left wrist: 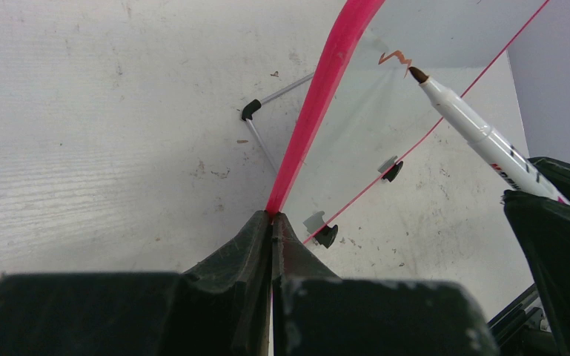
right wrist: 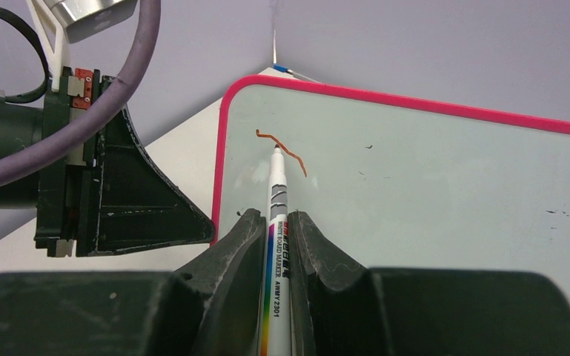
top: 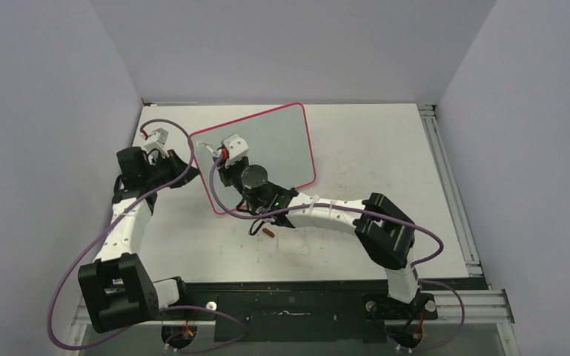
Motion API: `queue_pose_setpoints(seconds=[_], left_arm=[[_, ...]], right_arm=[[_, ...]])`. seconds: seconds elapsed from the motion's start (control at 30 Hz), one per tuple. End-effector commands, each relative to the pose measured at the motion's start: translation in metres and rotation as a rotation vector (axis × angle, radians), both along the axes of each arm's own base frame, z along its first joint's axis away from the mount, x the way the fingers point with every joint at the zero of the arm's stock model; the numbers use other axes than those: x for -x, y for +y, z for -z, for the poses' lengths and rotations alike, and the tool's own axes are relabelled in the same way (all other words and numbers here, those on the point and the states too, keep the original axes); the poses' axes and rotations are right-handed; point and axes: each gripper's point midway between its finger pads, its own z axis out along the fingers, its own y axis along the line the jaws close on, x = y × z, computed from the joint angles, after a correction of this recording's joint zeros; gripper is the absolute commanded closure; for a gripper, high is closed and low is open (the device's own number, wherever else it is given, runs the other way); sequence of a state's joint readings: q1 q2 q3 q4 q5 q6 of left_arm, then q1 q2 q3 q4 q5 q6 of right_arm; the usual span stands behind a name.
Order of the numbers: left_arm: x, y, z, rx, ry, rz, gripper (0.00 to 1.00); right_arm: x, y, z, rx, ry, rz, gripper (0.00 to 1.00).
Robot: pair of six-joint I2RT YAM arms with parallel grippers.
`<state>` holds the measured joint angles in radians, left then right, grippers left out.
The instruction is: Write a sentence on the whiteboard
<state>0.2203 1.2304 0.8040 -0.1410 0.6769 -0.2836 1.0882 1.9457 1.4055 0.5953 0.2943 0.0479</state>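
The whiteboard (top: 282, 141), pale grey with a thin pink-red frame, stands propped up at the table's back, left of the middle. My left gripper (top: 190, 159) is shut on the frame's left edge; in the left wrist view its jaws (left wrist: 272, 216) pinch the pink frame (left wrist: 326, 81). My right gripper (top: 222, 159) is shut on a white marker (right wrist: 276, 222), whose tip (right wrist: 276, 150) is on the board near its upper left corner. Of the sentence there is only one short reddish-brown wavy stroke (right wrist: 290, 154), also seen in the left wrist view (left wrist: 394, 58) beside the marker tip (left wrist: 417, 74).
A small red-brown marker cap (top: 268, 233) lies on the table near the right forearm. The board's black feet (left wrist: 250, 110) rest on the scuffed tabletop. Grey walls enclose the table on three sides. A metal rail (top: 448, 178) runs along the right edge.
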Motion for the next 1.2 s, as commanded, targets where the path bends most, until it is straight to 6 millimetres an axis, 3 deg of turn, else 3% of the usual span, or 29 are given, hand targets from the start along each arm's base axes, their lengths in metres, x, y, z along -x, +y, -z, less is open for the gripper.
queue_pose_setpoints(seconds=[0.0,0.87,1.03,1.07,1.17], left_arm=[[-0.004,-0.006,-0.019,-0.013,-0.062,0.030,1.00],[-0.004,-0.006,-0.021,-0.013,-0.070,0.030,1.00],[-0.003,-0.007,-0.021,-0.012,-0.069,0.033,1.00],[-0.008,0.003,-0.017,-0.044,-0.062,-0.022,1.00],[-0.003,-0.008,-0.021,-0.012,-0.069,0.037,1.00]], right_arm=[[-0.005,0.003,-0.017,-0.037,-0.029,0.020,0.95],[0.007,-0.017,0.022,0.022,0.039,0.034,0.95],[0.012,-0.017,0.025,0.022,0.039,0.017,0.95],[0.012,-0.016,0.024,0.019,0.038,0.015,0.95],[0.013,-0.012,0.020,0.009,0.032,0.007,0.95]])
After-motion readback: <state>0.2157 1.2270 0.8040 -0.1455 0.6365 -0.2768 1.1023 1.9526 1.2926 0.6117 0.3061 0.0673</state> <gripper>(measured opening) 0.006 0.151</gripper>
